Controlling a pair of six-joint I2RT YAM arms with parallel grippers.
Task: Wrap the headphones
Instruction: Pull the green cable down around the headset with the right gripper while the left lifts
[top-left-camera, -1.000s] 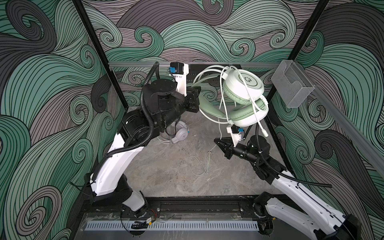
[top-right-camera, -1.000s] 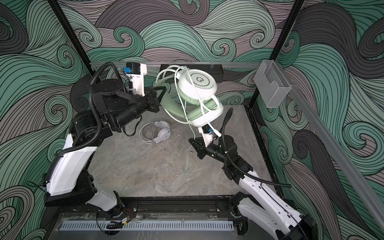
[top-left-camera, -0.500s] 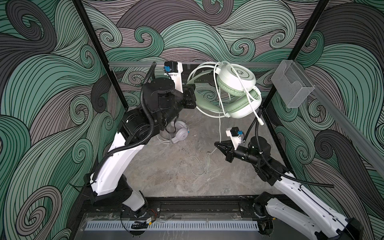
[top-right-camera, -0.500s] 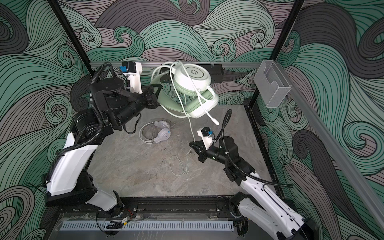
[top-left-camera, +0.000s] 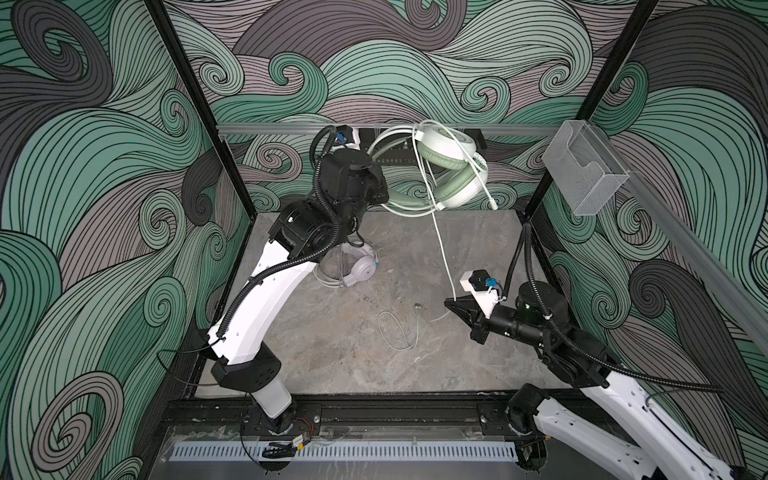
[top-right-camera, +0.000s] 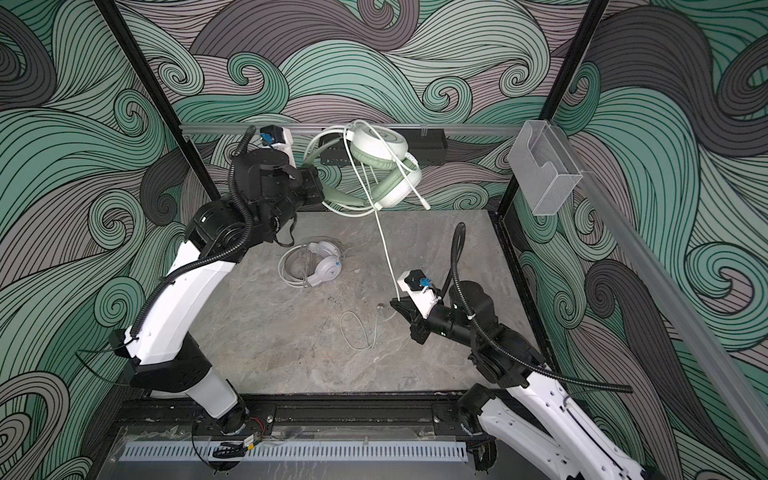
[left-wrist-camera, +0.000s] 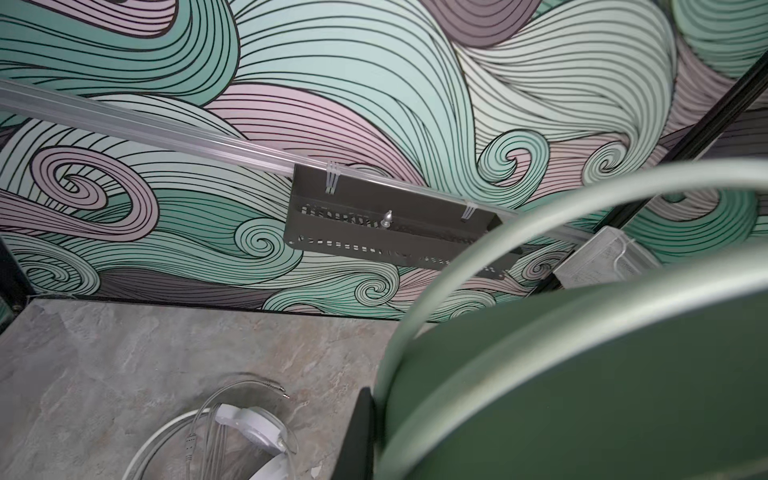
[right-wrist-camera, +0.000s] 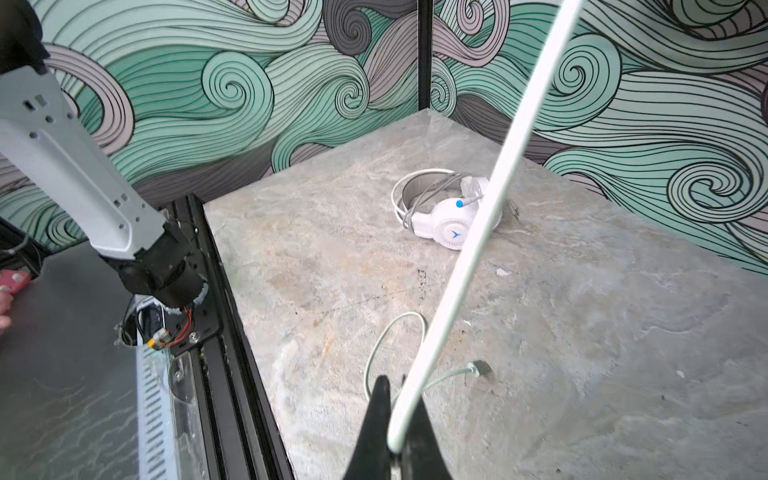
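Above the surface (top-left-camera: 332, 353), the mint green headphones (top-left-camera: 449, 166) hang with their headband pinched in the left fingers (left-wrist-camera: 360, 432). The white headphones (top-right-camera: 325, 269) lie below those fingers. The right fingers (right-wrist-camera: 376, 419) pinch the mint cable (right-wrist-camera: 478, 249), which runs taut upward from them.

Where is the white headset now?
In both top views the white headset lies on the grey table, left of the middle, beside the left arm and in front of the raised mint green headset.
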